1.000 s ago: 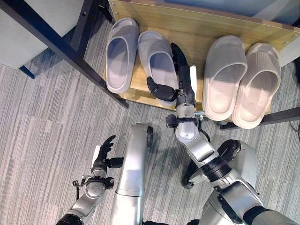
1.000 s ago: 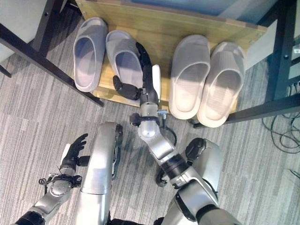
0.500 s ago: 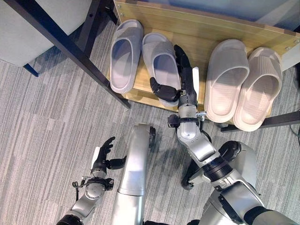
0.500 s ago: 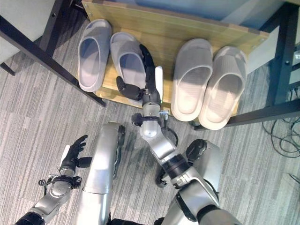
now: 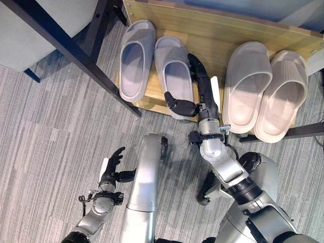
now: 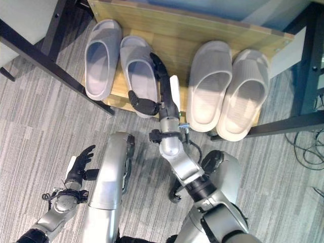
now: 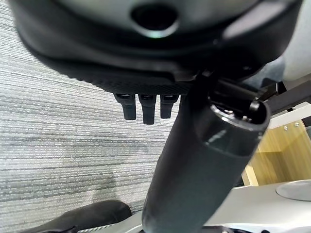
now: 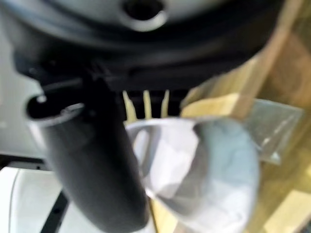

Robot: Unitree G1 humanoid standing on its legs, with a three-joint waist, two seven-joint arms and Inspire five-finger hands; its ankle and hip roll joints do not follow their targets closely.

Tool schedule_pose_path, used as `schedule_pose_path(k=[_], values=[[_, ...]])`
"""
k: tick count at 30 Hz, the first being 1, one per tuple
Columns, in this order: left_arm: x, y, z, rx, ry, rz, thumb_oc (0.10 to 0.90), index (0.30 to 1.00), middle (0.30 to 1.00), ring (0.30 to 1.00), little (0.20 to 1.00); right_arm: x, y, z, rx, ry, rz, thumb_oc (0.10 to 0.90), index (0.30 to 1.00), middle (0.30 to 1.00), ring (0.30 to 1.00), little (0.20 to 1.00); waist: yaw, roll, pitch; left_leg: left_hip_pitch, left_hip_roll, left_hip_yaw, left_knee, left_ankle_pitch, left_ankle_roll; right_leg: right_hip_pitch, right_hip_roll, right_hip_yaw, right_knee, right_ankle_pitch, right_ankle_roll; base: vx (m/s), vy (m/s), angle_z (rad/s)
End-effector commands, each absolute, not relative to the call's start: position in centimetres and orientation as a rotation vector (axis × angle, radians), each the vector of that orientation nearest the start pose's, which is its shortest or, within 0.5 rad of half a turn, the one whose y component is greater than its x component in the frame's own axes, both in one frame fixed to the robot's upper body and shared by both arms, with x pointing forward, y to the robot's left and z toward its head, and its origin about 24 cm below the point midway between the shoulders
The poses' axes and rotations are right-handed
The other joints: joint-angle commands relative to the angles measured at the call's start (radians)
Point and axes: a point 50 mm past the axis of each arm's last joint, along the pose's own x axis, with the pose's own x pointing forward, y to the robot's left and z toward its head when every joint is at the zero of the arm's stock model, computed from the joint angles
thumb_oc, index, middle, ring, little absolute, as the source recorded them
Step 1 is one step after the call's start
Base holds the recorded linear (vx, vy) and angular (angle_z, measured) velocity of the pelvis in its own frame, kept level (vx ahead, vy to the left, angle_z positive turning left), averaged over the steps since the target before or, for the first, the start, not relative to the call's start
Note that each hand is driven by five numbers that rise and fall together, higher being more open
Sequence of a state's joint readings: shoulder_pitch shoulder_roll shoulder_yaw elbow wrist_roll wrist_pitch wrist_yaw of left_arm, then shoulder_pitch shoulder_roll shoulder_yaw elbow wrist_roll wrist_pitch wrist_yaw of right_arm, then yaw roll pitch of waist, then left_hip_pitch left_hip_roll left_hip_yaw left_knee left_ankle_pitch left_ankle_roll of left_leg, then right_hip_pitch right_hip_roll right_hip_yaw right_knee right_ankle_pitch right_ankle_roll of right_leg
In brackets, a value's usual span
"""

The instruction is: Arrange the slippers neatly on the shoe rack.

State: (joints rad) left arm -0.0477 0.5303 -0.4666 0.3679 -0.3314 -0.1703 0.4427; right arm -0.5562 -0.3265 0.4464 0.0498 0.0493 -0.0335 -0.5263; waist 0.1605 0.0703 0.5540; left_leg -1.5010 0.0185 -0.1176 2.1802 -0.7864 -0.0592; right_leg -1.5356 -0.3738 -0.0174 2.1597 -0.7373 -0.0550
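Two grey slippers lie side by side on the left of the wooden shoe rack (image 5: 212, 35), the outer one (image 5: 135, 55) and the inner one (image 5: 173, 66). A beige pair (image 5: 245, 81) (image 5: 281, 91) lies on the rack's right half. My right hand (image 5: 205, 93) is open. Its straight fingers run along the inner grey slipper's right edge, and its thumb (image 5: 179, 106) is spread across the heel. The right wrist view shows that slipper's heel (image 8: 209, 165) between the thumb and fingers. My left hand (image 5: 110, 169) hangs open over the carpet at the lower left.
A dark metal bar (image 5: 66, 45) slants past the rack's left corner, with a grey panel (image 5: 30, 45) behind it. Another dark bar (image 5: 298, 130) crosses under the beige pair's heels. Striped grey carpet (image 5: 50, 142) covers the floor before the rack.
The whole view has shifted slightly. My right forearm has swung a little to the right while the hand stays at the inner grey slipper. The left hand has not moved.
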Motion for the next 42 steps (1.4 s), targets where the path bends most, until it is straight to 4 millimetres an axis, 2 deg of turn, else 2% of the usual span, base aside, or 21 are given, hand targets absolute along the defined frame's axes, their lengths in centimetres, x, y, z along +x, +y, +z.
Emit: schedule_pose_path(k=[1,7,21,31,42], values=[[22.4,21.2,-0.9,0.304,0.163,0.127,0.8,0.9,0.9,0.9,0.9,29.0,-7.0,20.4,-0.067,-0.722,0.121,0.8,0.9,0.9,0.9,0.9,0.024,-0.042,-0.034,-0.069,-0.008,0.046,-0.02,-0.049,-0.012,-0.007,-0.044,0.099,0.104,0.02,0.066,0.0,0.0,0.0],[21.9,21.5,-1.0,0.315,0.179,0.115,0.8,0.9,0.9,0.9,0.9,28.0,-6.3,19.5,-0.029,-0.676,0.248,0.8,0.9,0.9,0.9,0.9,0.018,-0.042,-0.034,-0.069,-0.002,0.069,-0.034,-0.047,-0.008,-0.023,-0.042,0.117,0.101,0.021,0.07,0.0,0.003,-0.02],[21.9,21.6,-1.1,0.324,0.187,0.1,0.8,0.9,0.9,0.9,0.9,27.8,-4.2,19.8,-0.012,-0.665,0.361,0.8,0.9,0.9,0.9,0.9,0.025,-0.032,-0.034,-0.069,-0.012,0.074,-0.038,-0.045,-0.006,-0.008,-0.045,0.12,0.088,0.023,0.071,0.0,0.0,0.0],[21.6,21.2,-1.6,0.312,0.205,0.077,0.8,0.9,0.9,0.9,0.9,29.7,-2.6,18.8,-0.089,-0.593,0.372,0.8,0.9,0.9,0.9,0.9,0.048,-0.003,-0.034,-0.069,-0.025,0.073,-0.042,-0.04,-0.003,0.01,-0.046,0.119,0.088,0.031,0.071,0.0,0.0,0.0],[21.4,21.0,-2.1,0.315,0.221,0.05,0.8,0.9,0.9,0.9,0.9,31.0,-1.9,20.2,-0.181,-0.641,0.352,0.8,0.9,0.9,0.9,0.9,0.065,0.02,-0.034,-0.069,-0.038,0.066,-0.038,-0.037,-0.008,0.032,-0.051,0.109,0.085,0.037,0.065,0.0,0.0,0.0]])
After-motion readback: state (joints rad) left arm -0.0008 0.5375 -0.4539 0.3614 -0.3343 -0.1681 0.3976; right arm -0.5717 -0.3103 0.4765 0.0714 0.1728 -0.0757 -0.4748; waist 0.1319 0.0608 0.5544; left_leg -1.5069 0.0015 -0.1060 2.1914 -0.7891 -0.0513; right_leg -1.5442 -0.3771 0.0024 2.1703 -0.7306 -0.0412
